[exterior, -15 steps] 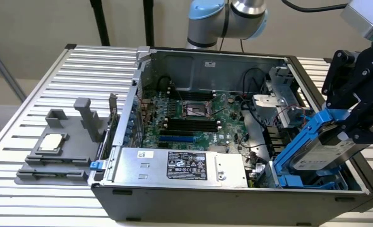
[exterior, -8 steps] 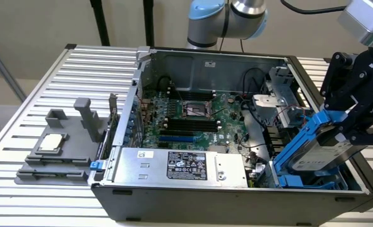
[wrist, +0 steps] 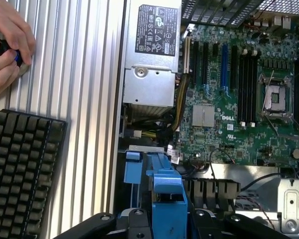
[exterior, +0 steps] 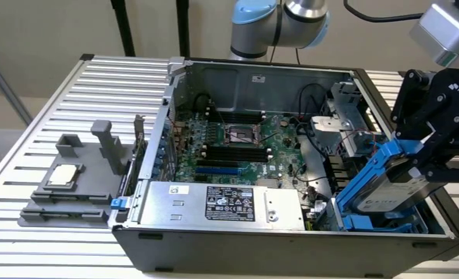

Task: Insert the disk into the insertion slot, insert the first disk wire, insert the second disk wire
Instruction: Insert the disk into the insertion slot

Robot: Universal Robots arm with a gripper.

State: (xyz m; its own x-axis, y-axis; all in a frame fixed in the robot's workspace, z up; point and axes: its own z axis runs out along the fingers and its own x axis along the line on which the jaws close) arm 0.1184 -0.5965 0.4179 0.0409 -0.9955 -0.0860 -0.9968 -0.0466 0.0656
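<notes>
Claw (exterior: 429, 168), lettered "ROBOT", grips disk (exterior: 384, 189) by its blue carrier (exterior: 369, 174), tilted, lower end at insertion slot (exterior: 369, 224). Motherboard (wrist: 229, 134) reads "DELL" in white.

The disk (exterior: 391, 181), a silver drive with a white label clipped in a bright blue carrier, hangs steeply tilted in the claw (exterior: 422, 170), its lower end just over the insertion slot (exterior: 366, 224), a dark bay with blue rails in the case's corner.
</notes>
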